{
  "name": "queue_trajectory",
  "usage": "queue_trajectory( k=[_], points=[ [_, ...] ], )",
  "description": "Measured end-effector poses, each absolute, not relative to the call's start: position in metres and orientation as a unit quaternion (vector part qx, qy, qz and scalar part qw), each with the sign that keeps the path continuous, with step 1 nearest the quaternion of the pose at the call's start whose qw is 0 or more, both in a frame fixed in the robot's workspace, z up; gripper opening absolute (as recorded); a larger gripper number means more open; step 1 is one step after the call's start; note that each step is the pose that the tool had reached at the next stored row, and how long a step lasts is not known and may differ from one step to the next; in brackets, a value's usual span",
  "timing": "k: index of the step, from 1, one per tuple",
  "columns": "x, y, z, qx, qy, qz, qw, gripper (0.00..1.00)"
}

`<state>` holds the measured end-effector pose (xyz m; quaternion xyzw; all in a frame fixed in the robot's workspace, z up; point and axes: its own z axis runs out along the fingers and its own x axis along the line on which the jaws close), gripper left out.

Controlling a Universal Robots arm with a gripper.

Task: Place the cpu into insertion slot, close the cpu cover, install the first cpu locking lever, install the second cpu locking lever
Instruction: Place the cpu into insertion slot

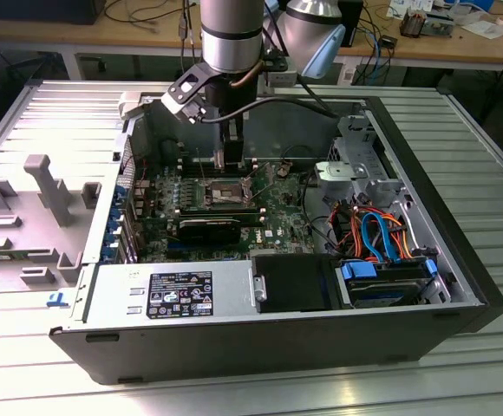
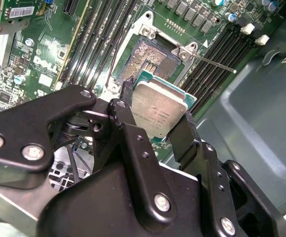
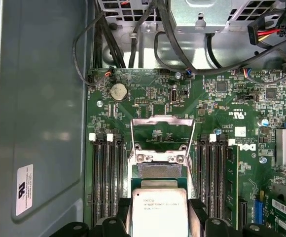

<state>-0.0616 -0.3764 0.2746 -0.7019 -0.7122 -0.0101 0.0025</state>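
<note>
**CPU HELD AT OPEN SOCKET – COVER RAISED**

**Work surface.** The slatted metal table [image 1: 460,130] carries an open computer case [image 1: 234,338] lying on its side near the middle. Bare table shows along every edge of the case. A grey moulded fixture [image 1: 48,186] lies beside the case toward the table's edge at the exterior view's left.

**Arm.** The arm [image 1: 231,35] reaches straight down into the case over the motherboard [image 1: 147,208]. The gripper [image 1: 231,160] hangs at the far side of the insertion slot [image 1: 221,192], well apart from the case walls.

**Board layout.** In the first wrist view, memory slots [image 3: 106,177] run along both sides of the socket, just beside its rim. A bare grey case panel [image 3: 39,123] borders the board's edge and offers open room.

**Cover.** The cpu cover [image 3: 160,158] is swung up off the socket, its window standing open.

**Lever.** In the second wrist view, a thin locking lever [image 2: 214,64] juts from a socket corner out over the memory slots.

**Socket.** The insertion slot [image 2: 150,54] is uncovered, its contact field exposed.

**Jaws and chip.** The jaws of the gripper [image 2: 158,117] are clenched on the cpu [image 2: 155,104], one black finger [image 2: 133,133] against each opposite edge, metal top up. The cpu overlaps one edge of the slot; whether it touches the rim cannot be told. In the first wrist view the cpu [image 3: 158,212] sits just beside the exposed strip of socket [image 3: 158,172].
</note>
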Motion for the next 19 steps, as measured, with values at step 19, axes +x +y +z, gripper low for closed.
queue_trajectory(
  k=[19],
  points=[
    [-0.064, -0.368, 0.235, -0.690, -0.724, 0.009, -0.016, 0.55]
  ],
)
